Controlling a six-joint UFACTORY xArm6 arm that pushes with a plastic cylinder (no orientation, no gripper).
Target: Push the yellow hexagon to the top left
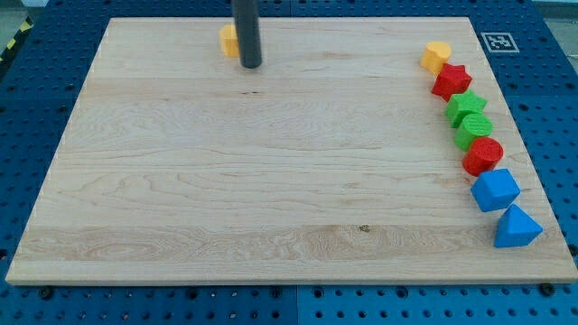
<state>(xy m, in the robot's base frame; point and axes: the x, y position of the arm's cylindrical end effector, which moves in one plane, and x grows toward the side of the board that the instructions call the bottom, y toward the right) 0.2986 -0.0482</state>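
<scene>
A yellow block (228, 40), partly hidden behind my rod, lies near the top edge of the wooden board (271, 181), left of centre; its shape cannot be made out. My tip (250, 65) rests on the board just right of and slightly below this block, touching or nearly touching it. A second yellow block (435, 56), heart-shaped, sits at the top right of the board.
Down the board's right side runs a column of blocks: a red star (451, 81), a green star (466, 106), a green rounded block (474, 131), a red round block (483, 155), a blue block (495, 190) and a blue triangular block (517, 227).
</scene>
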